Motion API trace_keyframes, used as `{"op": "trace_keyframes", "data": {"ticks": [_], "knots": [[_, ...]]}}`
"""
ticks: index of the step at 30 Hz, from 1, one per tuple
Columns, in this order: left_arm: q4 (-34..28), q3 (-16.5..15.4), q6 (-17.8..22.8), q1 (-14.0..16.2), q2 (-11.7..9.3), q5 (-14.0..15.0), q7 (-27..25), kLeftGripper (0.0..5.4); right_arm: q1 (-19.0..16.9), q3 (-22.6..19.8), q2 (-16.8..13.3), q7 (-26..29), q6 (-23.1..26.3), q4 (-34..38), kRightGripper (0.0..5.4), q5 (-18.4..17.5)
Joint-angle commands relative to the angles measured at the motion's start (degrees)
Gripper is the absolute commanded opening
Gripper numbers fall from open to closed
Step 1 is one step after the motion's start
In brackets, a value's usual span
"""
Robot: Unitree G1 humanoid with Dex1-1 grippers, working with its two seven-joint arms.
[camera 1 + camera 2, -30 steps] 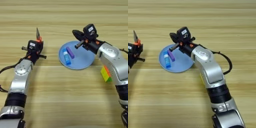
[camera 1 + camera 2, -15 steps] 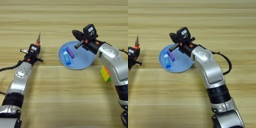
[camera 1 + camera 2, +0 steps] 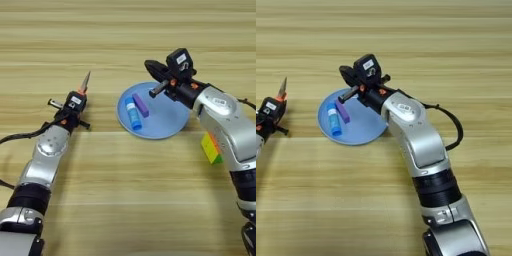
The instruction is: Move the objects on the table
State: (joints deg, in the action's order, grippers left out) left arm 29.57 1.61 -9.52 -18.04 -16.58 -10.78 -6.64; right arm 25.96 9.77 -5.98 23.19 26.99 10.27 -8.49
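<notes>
My left gripper [image 3: 78, 95] is at the left of the table [image 3: 125, 200], shut on the orange-handled pliers [image 3: 85, 80]. Their grey tip points up and away from me. A blue-and-white glue stick [image 3: 133, 113] and a short purple bar [image 3: 141, 105] lie side by side on the left half of the round light-blue plate [image 3: 167, 117]. My right gripper [image 3: 154, 68] hovers over the plate's far edge, well above the table and holding nothing that I can see. The multicoloured cube [image 3: 211, 148] sits right of the plate, partly hidden by my right forearm.
My right arm [image 3: 416, 140] stretches from the lower right across the table to the plate, and a black cable [image 3: 453, 125] loops beside it. The left arm [image 3: 42, 160] lies along the left side.
My left gripper has lowered the pliers a little and turned them so the orange handles show less. The right arm has stayed still.
</notes>
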Motion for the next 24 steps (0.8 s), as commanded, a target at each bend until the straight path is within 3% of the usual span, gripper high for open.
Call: {"op": "trace_keyframes", "data": {"ticks": [1,14,24], "knots": [[0.26,0.53,-0.83,-1.2,-0.45,-0.44,0.31,1.35,-0.03,0.22,0.16,0.02,-0.25,-0.35,0.0,-0.33],[1.12,0.62,-1.19,-1.23,-0.25,-0.25,0.63,2.86,0.06,0.05,0.02,0.02,-0.26,-0.28,0.0,-0.47],[2.91,2.91,-2.11,-1.07,1.68,-0.87,0.8,3.68,0.04,0.1,0.11,-0.12,-0.41,-0.46,0.0,-0.39]]}}
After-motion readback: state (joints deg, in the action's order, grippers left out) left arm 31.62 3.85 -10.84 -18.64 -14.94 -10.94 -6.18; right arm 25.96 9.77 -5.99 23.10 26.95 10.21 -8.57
